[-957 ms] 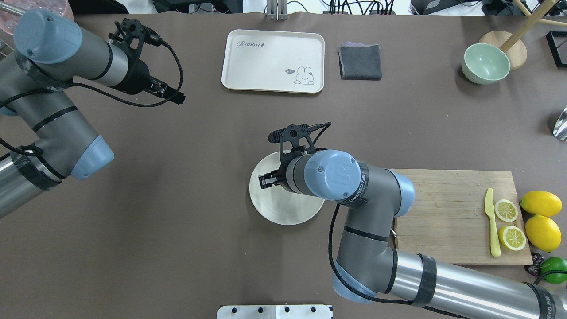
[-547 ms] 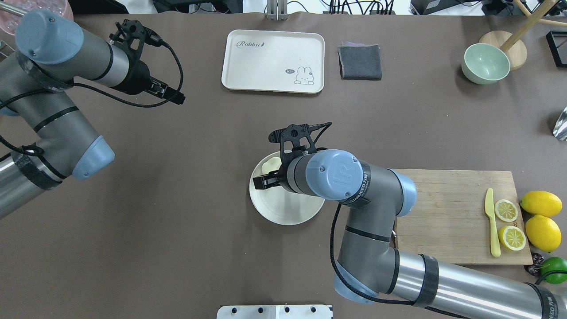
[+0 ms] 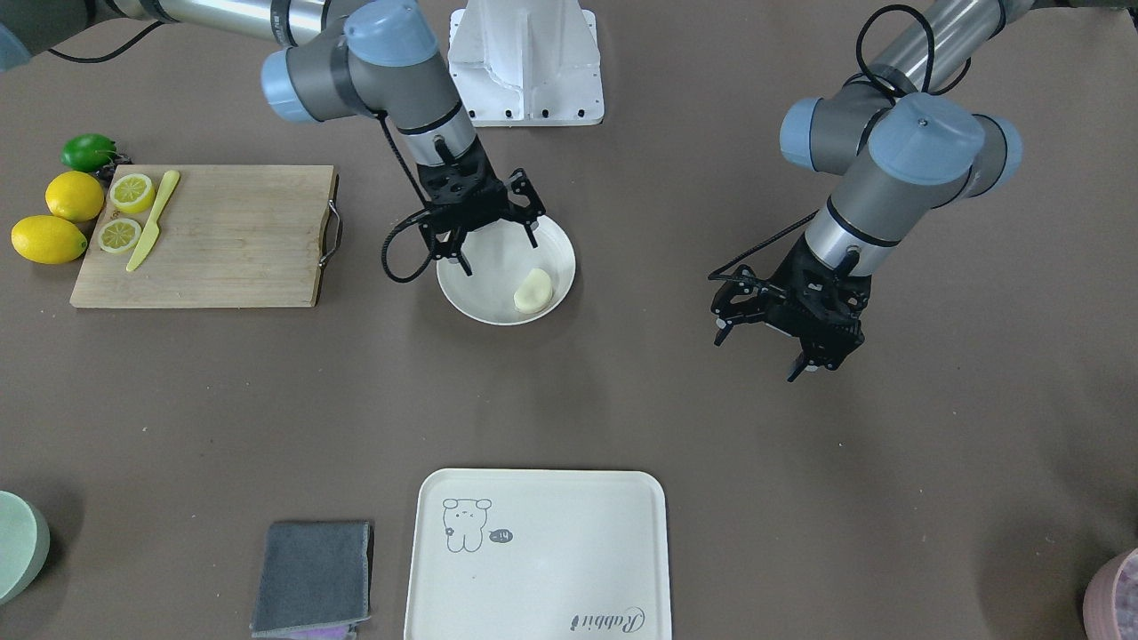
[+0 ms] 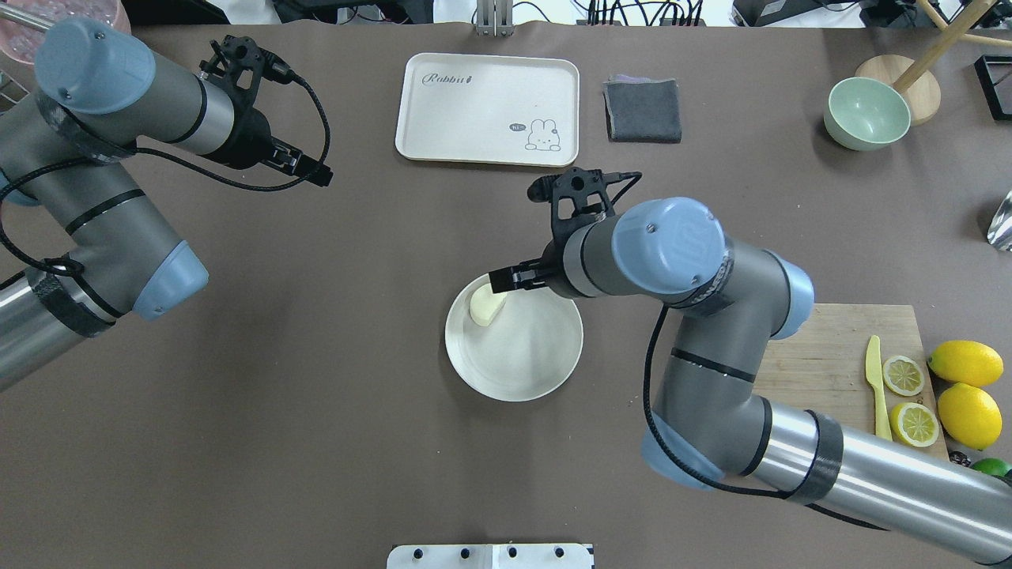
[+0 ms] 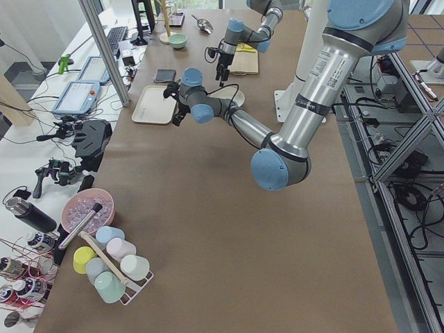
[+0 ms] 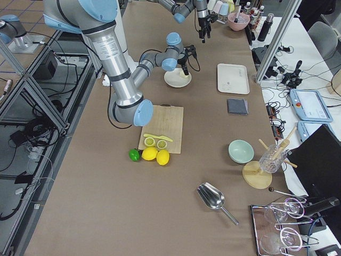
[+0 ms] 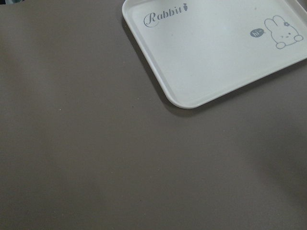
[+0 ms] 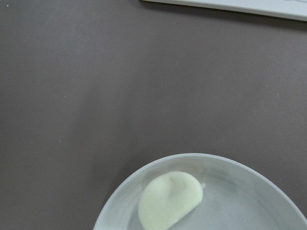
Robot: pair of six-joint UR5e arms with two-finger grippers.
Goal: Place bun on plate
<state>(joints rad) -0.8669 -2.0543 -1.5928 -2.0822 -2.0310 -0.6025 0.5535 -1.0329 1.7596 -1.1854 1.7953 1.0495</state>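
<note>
The bun [image 4: 486,305], a pale cream lump, lies inside the round off-white plate [image 4: 522,359] near its far-left rim. It shows clearly in the front view [image 3: 533,290] and the right wrist view [image 8: 170,199]. My right gripper [image 4: 507,279] hangs open well above the plate's far edge, to the right of the bun, holding nothing. Seen from the front, the right gripper [image 3: 498,253] has its fingers spread over the plate [image 3: 480,298]. My left gripper [image 4: 304,166] hovers open and empty over bare table at the far left.
A cream tray [image 4: 488,108] with a rabbit drawing and a folded grey cloth [image 4: 643,111] lie at the back. A pale green bowl [image 4: 866,113] stands back right. A wooden cutting board [image 4: 822,371] at the right carries a yellow knife and lemon halves, with whole lemons beside it.
My right gripper has let the bun go and drawn back up and to the right, off the plate's middle. The bun now lies uncovered on the plate. The left arm barely moved.
</note>
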